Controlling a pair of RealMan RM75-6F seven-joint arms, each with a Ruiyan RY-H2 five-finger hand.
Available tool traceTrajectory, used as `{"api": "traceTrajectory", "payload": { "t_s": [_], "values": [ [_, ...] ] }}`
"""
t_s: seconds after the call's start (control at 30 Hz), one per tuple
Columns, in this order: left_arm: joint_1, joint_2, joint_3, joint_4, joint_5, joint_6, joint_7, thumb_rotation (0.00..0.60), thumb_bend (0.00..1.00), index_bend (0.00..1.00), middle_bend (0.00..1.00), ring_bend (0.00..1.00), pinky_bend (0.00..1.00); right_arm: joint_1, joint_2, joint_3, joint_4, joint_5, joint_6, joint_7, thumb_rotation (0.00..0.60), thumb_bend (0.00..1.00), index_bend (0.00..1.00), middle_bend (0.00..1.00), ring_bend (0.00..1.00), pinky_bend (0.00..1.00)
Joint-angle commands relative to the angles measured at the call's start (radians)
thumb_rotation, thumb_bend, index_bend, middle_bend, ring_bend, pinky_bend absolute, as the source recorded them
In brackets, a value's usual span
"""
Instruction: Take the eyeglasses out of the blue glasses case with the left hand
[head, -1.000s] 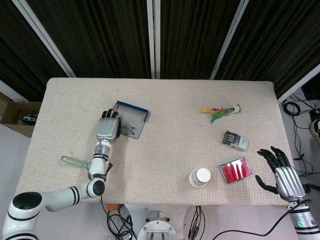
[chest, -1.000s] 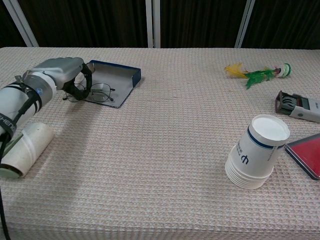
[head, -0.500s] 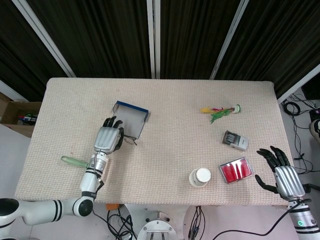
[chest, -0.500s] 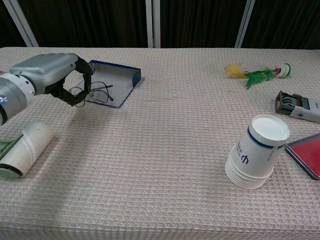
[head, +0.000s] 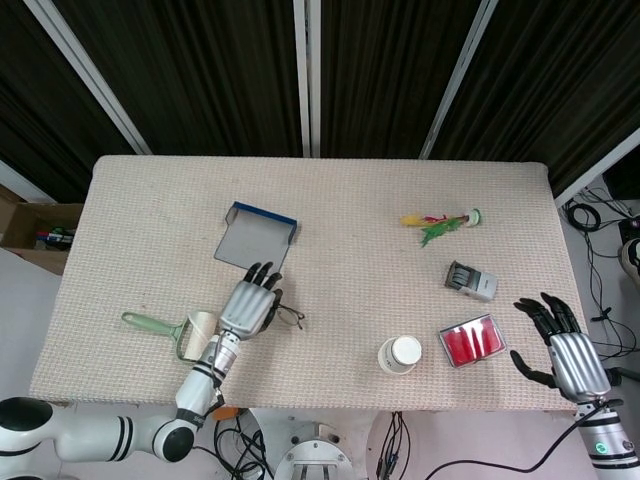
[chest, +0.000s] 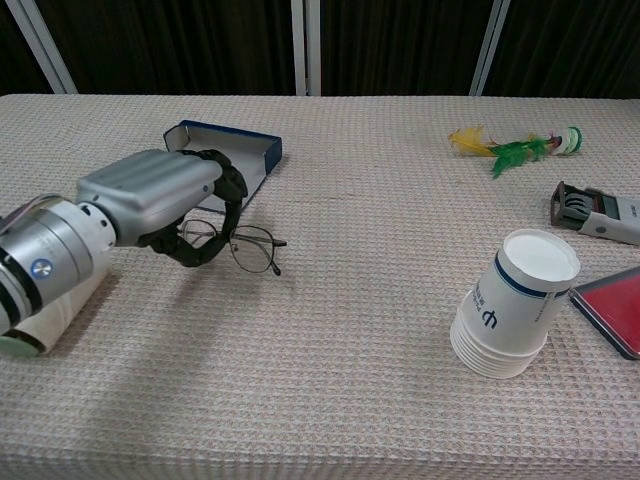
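Observation:
My left hand (head: 249, 305) (chest: 165, 205) holds the thin-framed eyeglasses (chest: 243, 247) (head: 289, 317) above the table, a short way in front of the blue glasses case (head: 255, 234) (chest: 232, 152). The case lies open and nothing shows inside it. One lens and a temple stick out to the right of my fingers. My right hand (head: 560, 345) hovers open at the table's near right corner, fingers spread and holding nothing. It does not show in the chest view.
A stack of paper cups (chest: 512, 303) (head: 400, 354) stands upside down at front centre. A red pad (head: 471, 340), a stamp (head: 472, 280) and a feathered shuttlecock (head: 441, 221) lie on the right. A green-handled roller (head: 160, 324) lies at the front left.
My left hand has lifted the eyeglasses out of the case and carried them toward the table's front and to the right. The case is left with nothing in it. The right hand stayed put.

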Motion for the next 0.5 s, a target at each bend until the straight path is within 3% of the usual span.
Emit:
{"api": "traceTrajectory", "payload": {
  "t_s": [0.03, 0.2, 0.33, 0.5],
  "values": [
    [-0.015, -0.022, -0.008, 0.007, -0.007, -0.02, 0.015, 0.6, 0.47, 0.4, 0.16, 0.05, 0.11, -0.002, 0.0, -0.001, 0.003, 0.001, 0.001, 0.002, 0.6, 0.24, 0.19, 0.18, 0.0, 0.08],
    [-0.011, -0.019, -0.023, -0.013, 0.005, -0.007, -0.003, 0.6, 0.33, 0.23, 0.14, 0.05, 0.11, -0.002, 0.001, -0.001, 0.005, -0.001, 0.002, 0.006, 0.6, 0.24, 0.19, 0.18, 0.0, 0.08],
    [0.014, 0.037, -0.033, -0.062, 0.031, 0.039, -0.028, 0.6, 0.33, 0.2, 0.14, 0.05, 0.11, 0.0, 0.003, 0.001, 0.006, -0.002, 0.003, 0.01, 0.6, 0.24, 0.19, 0.18, 0.0, 0.08],
    [0.079, 0.174, -0.06, -0.103, 0.076, 0.138, -0.101, 0.6, 0.32, 0.21, 0.14, 0.05, 0.11, 0.003, 0.012, 0.003, 0.006, -0.003, 0.002, 0.015, 0.6, 0.24, 0.19, 0.18, 0.0, 0.08]
  ]
}}
